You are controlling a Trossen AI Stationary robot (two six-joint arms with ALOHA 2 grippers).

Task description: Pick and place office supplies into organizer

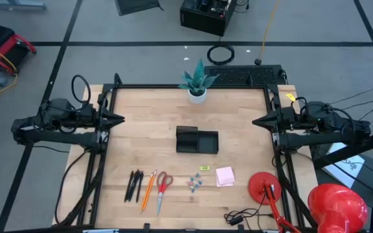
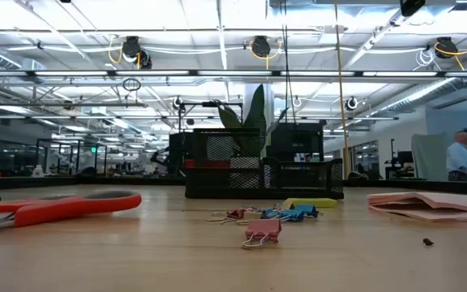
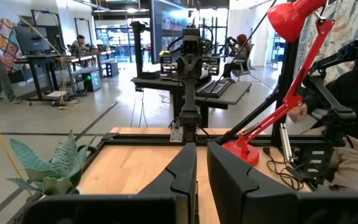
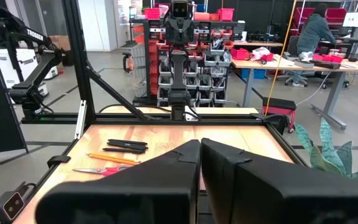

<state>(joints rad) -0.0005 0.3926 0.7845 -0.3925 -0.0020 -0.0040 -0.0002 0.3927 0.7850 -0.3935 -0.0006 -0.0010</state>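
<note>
Left gripper [image 1: 118,119] is parked at the table's left edge, pointing inward, fingers pressed together with only a thin slit between them; it holds nothing and is well apart from every supply.

Along the near edge of the table [image 1: 147,110], from left to right: black pens [image 1: 133,185], orange pencil [image 1: 149,191], red-handled scissors [image 1: 162,188], a cluster of small clips [image 1: 195,184], a small yellow piece [image 1: 204,168] just beyond the clips, and the pink sticky-note pad [image 1: 225,175]. All lie flat on the wood, none in contact with either gripper.

The black organizer [image 1: 196,140] sits at table centre, between the two grippers and apart from both; nothing visible inside it. A potted plant [image 1: 197,82] stands at the far edge.

Right gripper [image 1: 258,120] is parked at the right edge, pointing inward, fingers closed together, empty. A red lamp [image 1: 264,186] stands near the pad.
</note>
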